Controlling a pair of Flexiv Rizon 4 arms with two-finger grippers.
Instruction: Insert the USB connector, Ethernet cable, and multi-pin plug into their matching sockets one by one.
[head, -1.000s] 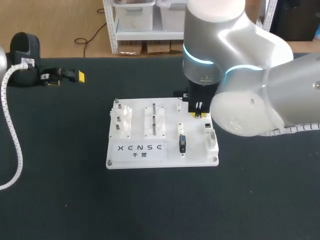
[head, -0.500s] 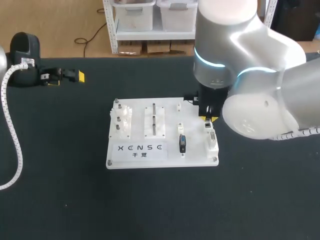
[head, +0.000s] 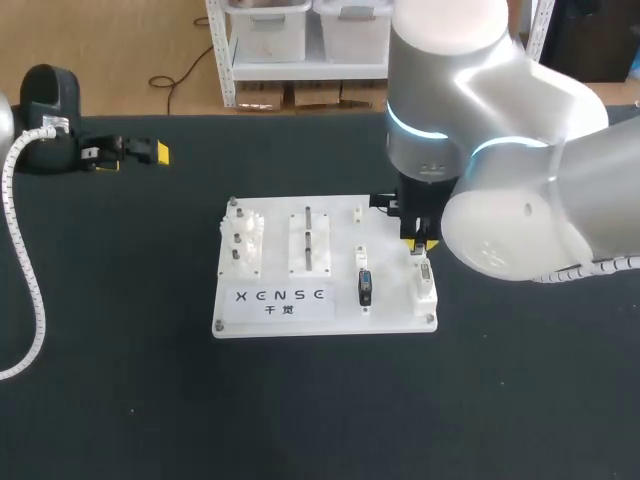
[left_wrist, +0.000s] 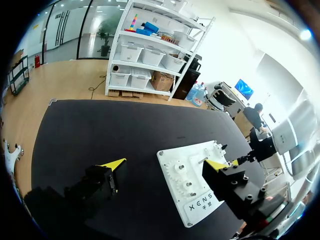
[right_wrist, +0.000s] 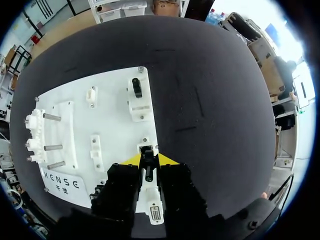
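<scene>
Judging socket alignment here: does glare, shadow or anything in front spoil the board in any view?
Head view: right arm gleams and covers the far right corner of the board. Right wrist view: board evenly lit, no glare; right gripper hides the part beneath it. Left wrist view: left gripper partly covers the board.

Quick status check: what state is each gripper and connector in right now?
Left gripper: open, empty, away from the board.
Right gripper: low over the board's right side; grip unclear.
USB plug: plugged in, standing upright on the board.
Multi-pin connector: on the board's right edge, not gripped.
</scene>
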